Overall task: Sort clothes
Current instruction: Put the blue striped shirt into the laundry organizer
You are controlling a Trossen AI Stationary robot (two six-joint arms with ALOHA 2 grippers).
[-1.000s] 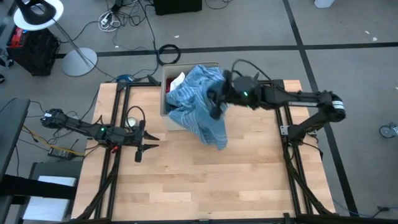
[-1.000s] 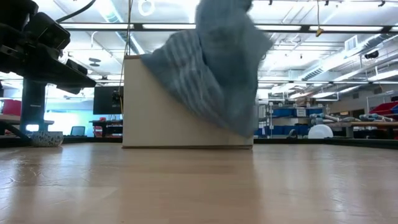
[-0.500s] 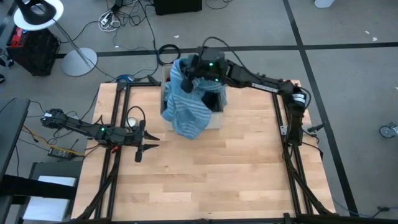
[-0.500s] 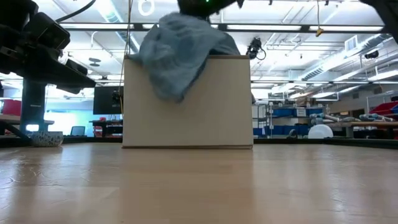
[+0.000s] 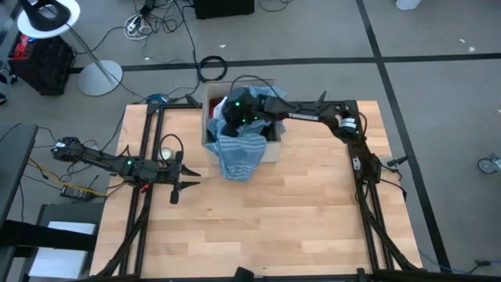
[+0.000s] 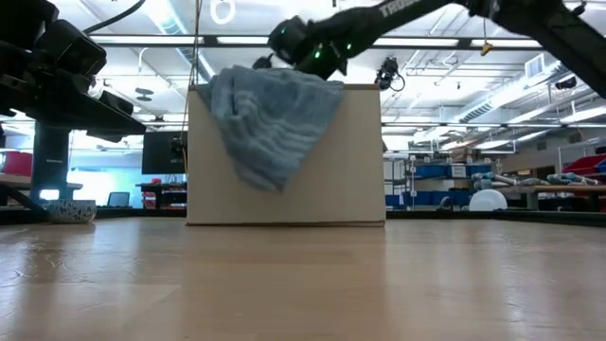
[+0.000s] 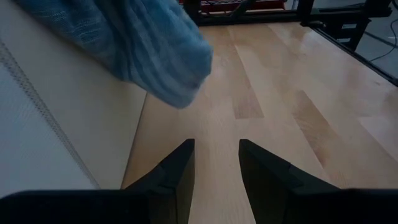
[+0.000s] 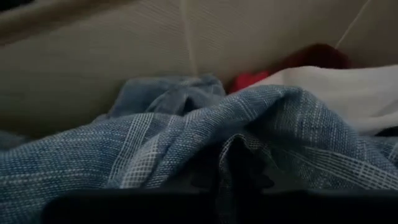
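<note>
Blue-white striped shirt (image 5: 239,153) — crumpled; draped over cardboard box (image 5: 270,149) rim

a tan cardboard box (image 5: 272,150) stands on the wooden table (image 5: 297,211).

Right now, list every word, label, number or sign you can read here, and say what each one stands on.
White lettering on the right arm, low view: cut off by the frame edge, unreadable.
Cardboard box: no print visible.
Striped shirt: no label showing.
Nothing else readable in any view.
</note>
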